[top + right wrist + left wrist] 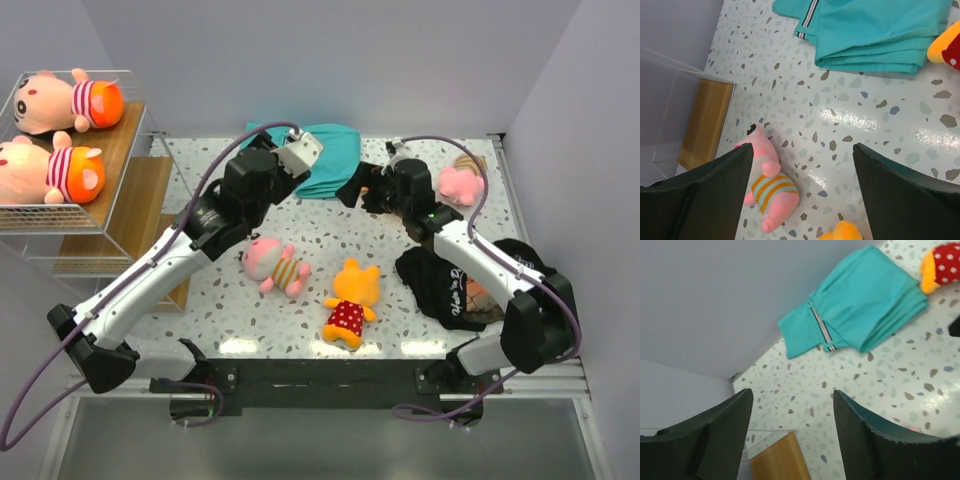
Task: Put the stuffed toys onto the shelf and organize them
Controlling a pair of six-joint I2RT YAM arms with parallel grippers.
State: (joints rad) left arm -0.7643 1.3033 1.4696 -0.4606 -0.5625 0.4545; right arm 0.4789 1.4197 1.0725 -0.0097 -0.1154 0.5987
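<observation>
Your speckled desk (420, 335) is the biggest thing here, and the shelf (135, 195) stands off its left edge, wood boards inside white wire mesh. The top tier holds two striped toys (60, 135) lying on their sides, one behind the other, heads pointing left.

Next in size is the left arm (170, 265), which stretches diagonally across the desk's left half and passes just beside the pink striped toy (272, 265). The teal cloth (335, 160) lies folded against the back wall, right under where both tools meet. The black garment (450, 285) is bunched up near the right arm's base, with a peach bit poking out on its right side. Can't tell what that bit is.

Four toys are loose on the desk, one of them mostly hidden under the right tool. The orange toy (350, 300) in the red dotted dress lies front and centre, near the pink striped toy on its left. A pink toy (460, 183) sits at the far right corner, just beside the right arm.

Your left tool (791, 397) has its fingers spread with nothing between them, up over the cloth's left end. The right tool (802, 150) is also spread wide and carrying nothing.
</observation>
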